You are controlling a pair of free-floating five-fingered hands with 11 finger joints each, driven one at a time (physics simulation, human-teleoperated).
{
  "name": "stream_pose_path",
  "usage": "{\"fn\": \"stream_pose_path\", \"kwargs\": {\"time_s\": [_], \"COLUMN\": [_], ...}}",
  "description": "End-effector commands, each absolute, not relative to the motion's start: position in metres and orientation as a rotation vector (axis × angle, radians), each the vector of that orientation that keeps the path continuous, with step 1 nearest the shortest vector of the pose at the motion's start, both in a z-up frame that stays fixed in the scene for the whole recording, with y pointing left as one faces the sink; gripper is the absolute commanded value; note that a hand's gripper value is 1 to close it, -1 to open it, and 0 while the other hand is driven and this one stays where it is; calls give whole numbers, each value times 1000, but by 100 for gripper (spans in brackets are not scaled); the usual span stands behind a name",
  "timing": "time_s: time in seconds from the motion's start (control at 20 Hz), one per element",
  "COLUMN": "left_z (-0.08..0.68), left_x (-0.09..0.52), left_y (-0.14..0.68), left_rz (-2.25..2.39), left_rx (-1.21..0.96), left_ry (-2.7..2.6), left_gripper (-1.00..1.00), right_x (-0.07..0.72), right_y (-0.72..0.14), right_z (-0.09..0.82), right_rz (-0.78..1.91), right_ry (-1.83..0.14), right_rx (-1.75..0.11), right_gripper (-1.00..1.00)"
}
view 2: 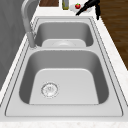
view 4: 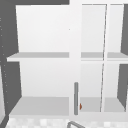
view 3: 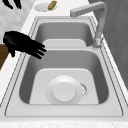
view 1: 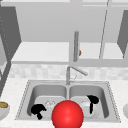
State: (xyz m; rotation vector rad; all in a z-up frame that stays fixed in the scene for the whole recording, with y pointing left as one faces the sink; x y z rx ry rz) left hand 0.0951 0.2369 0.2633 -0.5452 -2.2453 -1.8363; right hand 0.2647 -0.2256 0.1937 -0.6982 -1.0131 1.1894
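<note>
Two black hands float at a double steel sink.

Front view: left hand hangs over the left basin near its front wall, fingers loosely bent, holding nothing; the basin's drain lies just to its right. Right hand hangs over the right basin, fingers outstretched and pointing forward, holding nothing; a white plate lies on the basin floor beneath it. The fingers do not touch the plate. Red ball sits in the foreground, before the divider between the basins. Faucet rises behind the divider, spout angled right. Bowl with brown contents stands on the counter at far left. Open cabinet above, with a vertical handle.

Left side view: near basin bare, drain at its floor. Plate lies in the far basin. A hand floats past the far end of the sink, fingers straight. Small red fruit on a dish beside it.

Right side view: right hand floats over the near basin's left rim, fingers outstretched and slightly spread, clear of the plate below. Left hand shows at top left. Dish with a brown item stands beyond the sink.

Upper view: cabinet shelves, handle at lower middle.
</note>
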Motion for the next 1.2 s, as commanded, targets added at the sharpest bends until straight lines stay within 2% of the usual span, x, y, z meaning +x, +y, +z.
{"fn": "stream_pose_path", "kwargs": {"time_s": [0.0, 0.8, 1.15], "left_z": [263, 263, 263], "left_x": [95, 95, 95], "left_y": [237, 237, 237], "left_rz": [-1836, -1836, -1836], "left_rx": [-545, -545, -545], "left_ry": [-2245, -2245, -2245], "left_gripper": [0, 0, 0], "right_x": [240, 166, 172], "right_y": [-226, -216, -211], "right_z": [207, 265, 265], "right_rz": [1136, 1064, 1129], "right_ry": [-1061, -1068, -1077], "right_rx": [-626, -606, -610], "right_gripper": [-100, -100, -100]}}
